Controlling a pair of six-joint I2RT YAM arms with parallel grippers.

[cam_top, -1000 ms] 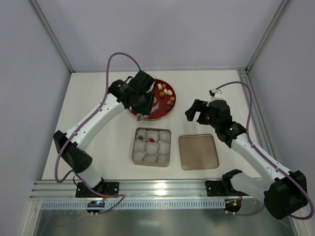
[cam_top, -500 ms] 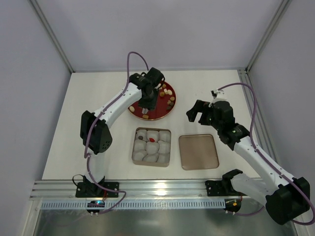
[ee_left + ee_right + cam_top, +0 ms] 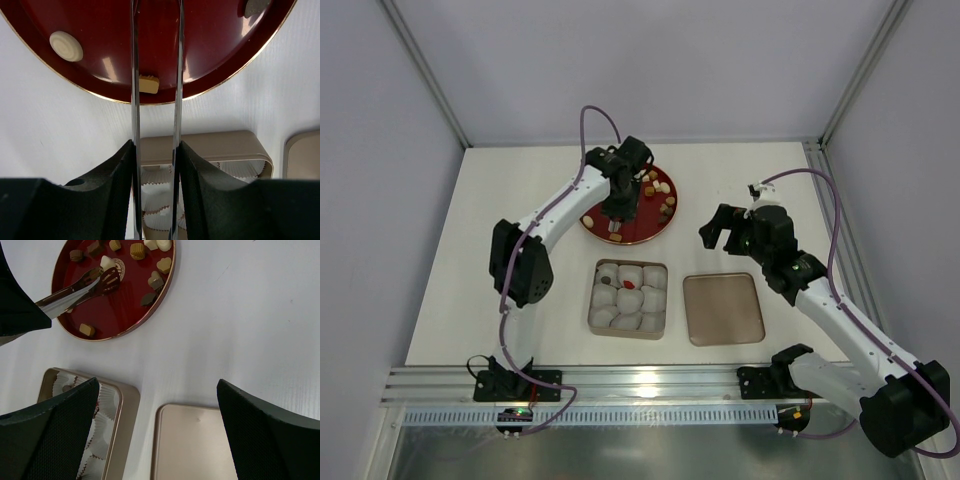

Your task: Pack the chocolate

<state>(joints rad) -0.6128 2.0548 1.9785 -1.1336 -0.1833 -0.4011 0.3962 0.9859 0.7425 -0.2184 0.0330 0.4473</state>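
Plate (image 3: 125,307): one, red, round, gold-rimmed, on the far middle of the table (image 3: 240,330). Chocolate (image 3: 136,250): at least eleven loose pieces on the plate, mostly along its far side; one tan square (image 3: 149,84) lies just inside the near rim and one cream round (image 3: 66,46) is to its left. Box (image 3: 592,300): one, near side of the plate, apparently nine paper cups (image 3: 105,405), two holding a piece. Lid (image 3: 195,440): one, flat, just right of the box across a slim gap. Tongs (image 3: 75,292): one pair, clamped in the left gripper (image 3: 156,150), blades narrowly apart, tips over the plate's middle beside a cream piece; whether they pinch anything cannot be told. Right gripper (image 3: 157,384): spread wide, holding nothing, above bare table right of the plate. Bare table lies between plate and box and along both sides.
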